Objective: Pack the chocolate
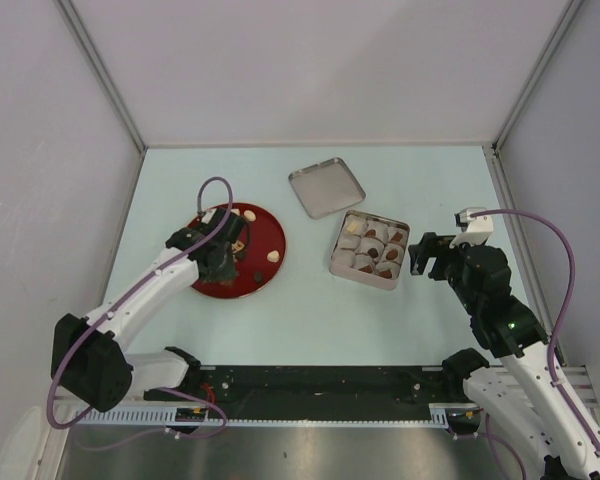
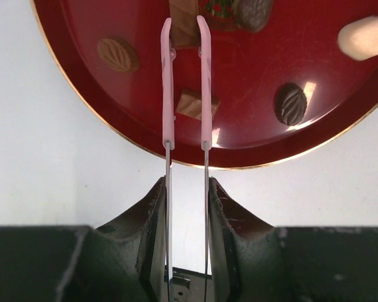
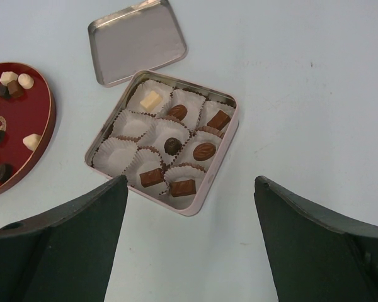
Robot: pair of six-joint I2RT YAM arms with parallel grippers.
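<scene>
Here our left gripper [image 2: 187, 186] pinches thin pink-tipped tweezers [image 2: 167, 82], whose tips straddle a square brown chocolate [image 2: 190, 104] on the red plate [image 2: 258, 63], other pieces loose around it. Our right gripper [image 3: 190, 182] hangs wide open and empty just short of the square tin [image 3: 190, 211], seven cups filled; its lid [image 3: 135, 41] lies beyond

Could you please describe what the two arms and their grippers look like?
The left arm and right arm have white links and black joints, each with a looping purple cable. The left gripper has dark fingers fitted with thin metal prongs tipped in pink; the right gripper has broad, dark, bare fingers.
</scene>
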